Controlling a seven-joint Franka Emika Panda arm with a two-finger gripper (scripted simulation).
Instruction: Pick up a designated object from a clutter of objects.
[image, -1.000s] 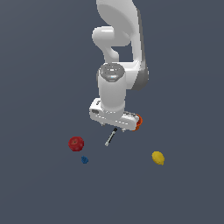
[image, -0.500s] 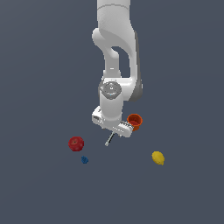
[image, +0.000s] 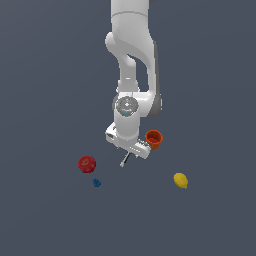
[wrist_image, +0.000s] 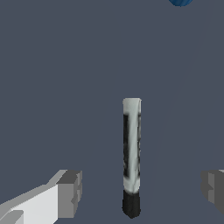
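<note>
Room around the claw (image: 126, 156) looks generous: the dark grey floor (image: 45, 75) runs flat and bare out to every edge of the exterior view, with no wall or rim showing. The claw hangs low over the pen-like stick (image: 124, 160), its two fingers spread wide with the stick lying in the gap between them, touching neither; in the wrist view one grey finger pad (wrist_image: 69, 194) sits to one side of the stick (wrist_image: 131, 157) and the other pad is cut off at the frame's edge. The stick has a pale grey-white body with dark streaks and a black end nearest the camera.

From the exterior view most of the stick shows below the white hand, only its black end hidden under it. The fingers themselves are hard to make out there. The orange cup (image: 153, 138) sits just beside the claw, towards the exterior view's right, its lower part partly covered by the hand. A small blue piece (image: 96, 183) is too tiny to name; in the wrist view it is clipped by the frame (wrist_image: 180, 2).

Counted: one stick, one orange cup, one red round fruit (image: 87, 164) well off to the claw's other side, one blue piece near that fruit, one lemon (image: 180, 180) apart on the exterior view's right.
</note>
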